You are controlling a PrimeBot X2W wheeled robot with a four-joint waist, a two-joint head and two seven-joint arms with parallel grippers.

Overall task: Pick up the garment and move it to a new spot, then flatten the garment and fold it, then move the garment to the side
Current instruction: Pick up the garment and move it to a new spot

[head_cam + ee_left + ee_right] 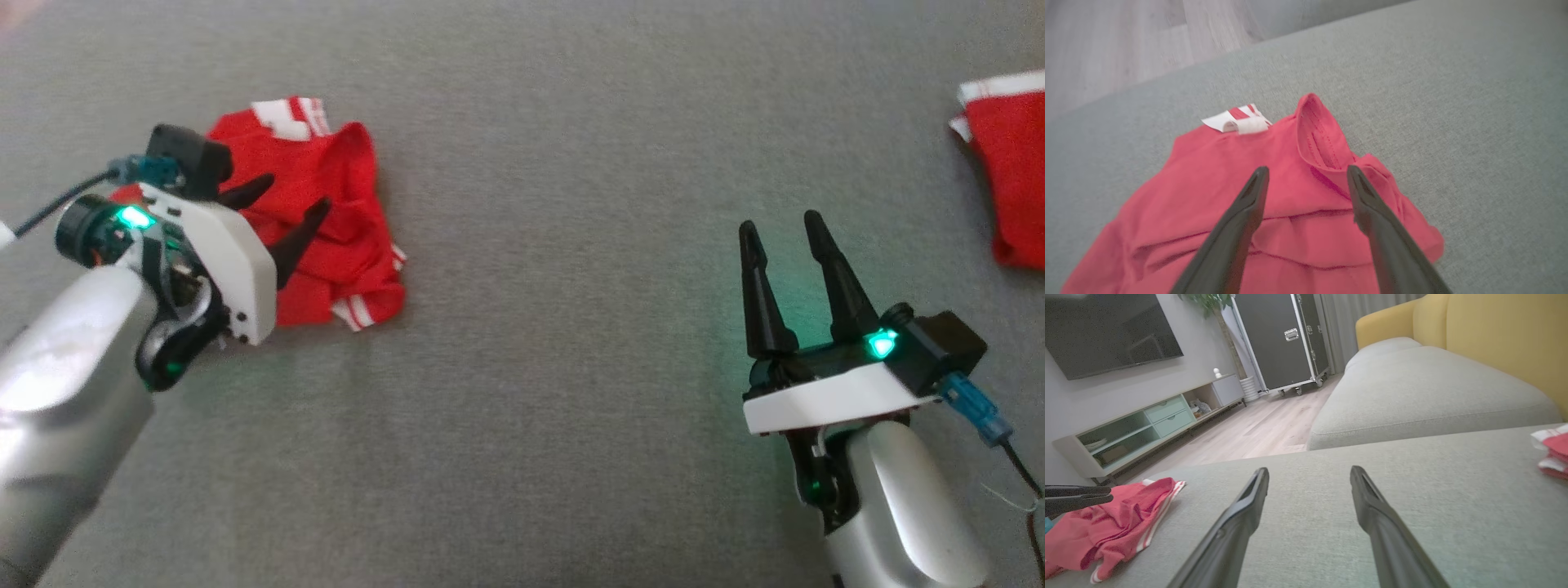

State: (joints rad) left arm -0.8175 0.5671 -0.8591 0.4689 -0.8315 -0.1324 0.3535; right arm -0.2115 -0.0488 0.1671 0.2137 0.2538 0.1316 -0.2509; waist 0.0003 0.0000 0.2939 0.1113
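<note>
Soft, even daylight; slight blur, wide-angle stretching at edges.

left hand [298, 190]: fingers apart, angled rightward | right hand [779, 219]: fingers apart, pointing forward

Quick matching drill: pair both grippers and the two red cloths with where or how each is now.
1. left gripper
2. right gripper
3. crumpled garment
4. second red cloth

a. at the head view's right edge
b. open over bare grey cushion
c. open above the crumpled garment
d. heaped at the left

Pairs: 1-c, 2-b, 3-d, 4-a
</note>
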